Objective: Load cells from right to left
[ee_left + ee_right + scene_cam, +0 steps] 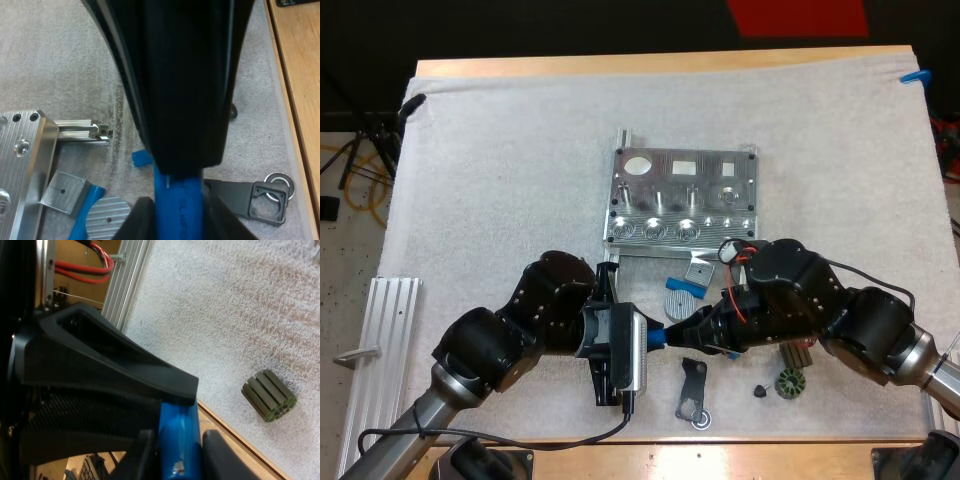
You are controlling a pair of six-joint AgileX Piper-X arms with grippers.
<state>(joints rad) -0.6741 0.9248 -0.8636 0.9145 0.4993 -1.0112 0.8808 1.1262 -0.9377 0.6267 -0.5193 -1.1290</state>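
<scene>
Holding 1 bright blue cylindrical cell between them, the 2 arms meet above the white mat, at about 6 o'clock from the machined metal fixture. The left end effector is clenched on the cell, and the right end effector grips the same cell from the opposite end, so I judge this a handover. No blue shows in the fixture's sockets; apparently 0 cells are loaded, and every socket is yet to fill, rightmost first.
</scene>
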